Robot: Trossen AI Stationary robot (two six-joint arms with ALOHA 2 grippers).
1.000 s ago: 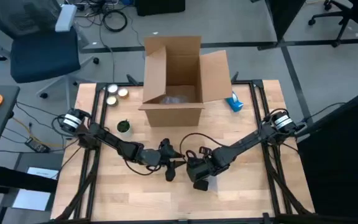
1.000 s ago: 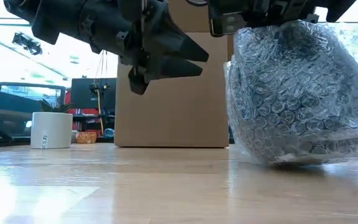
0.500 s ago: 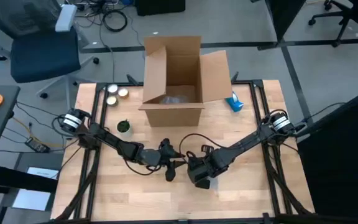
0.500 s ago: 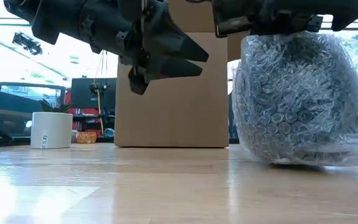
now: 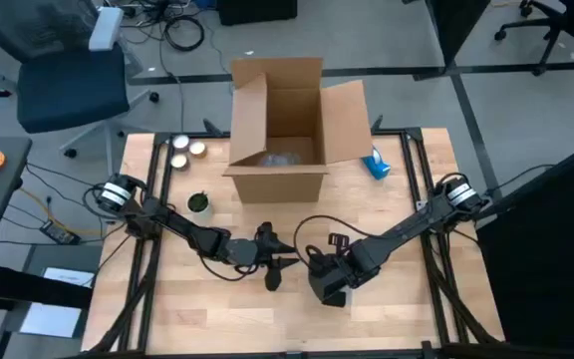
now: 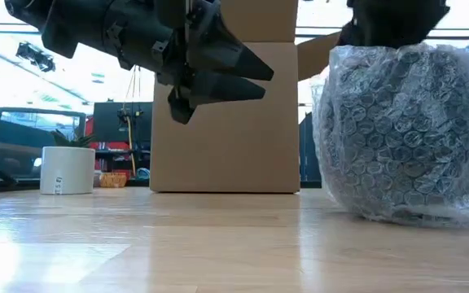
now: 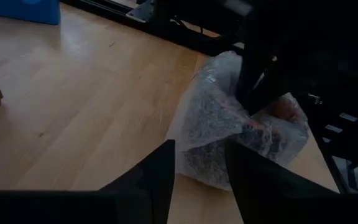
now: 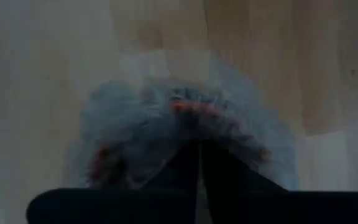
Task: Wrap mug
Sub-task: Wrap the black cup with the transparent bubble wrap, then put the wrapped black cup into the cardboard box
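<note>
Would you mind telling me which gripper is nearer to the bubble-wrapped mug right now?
The right gripper is directly on top of the bubble-wrapped mug, pinching its wrap; the left gripper hovers open just beside it.

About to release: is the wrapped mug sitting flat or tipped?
Flat: the wrapped mug rests level on the table, right gripper above it.

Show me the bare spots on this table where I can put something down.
Free: the front strip of table below both arms, and the right side between the blue pack and the right arm. Crowded: the middle, where the left gripper, right gripper and wrapped mug meet, and behind, by the box.
</note>
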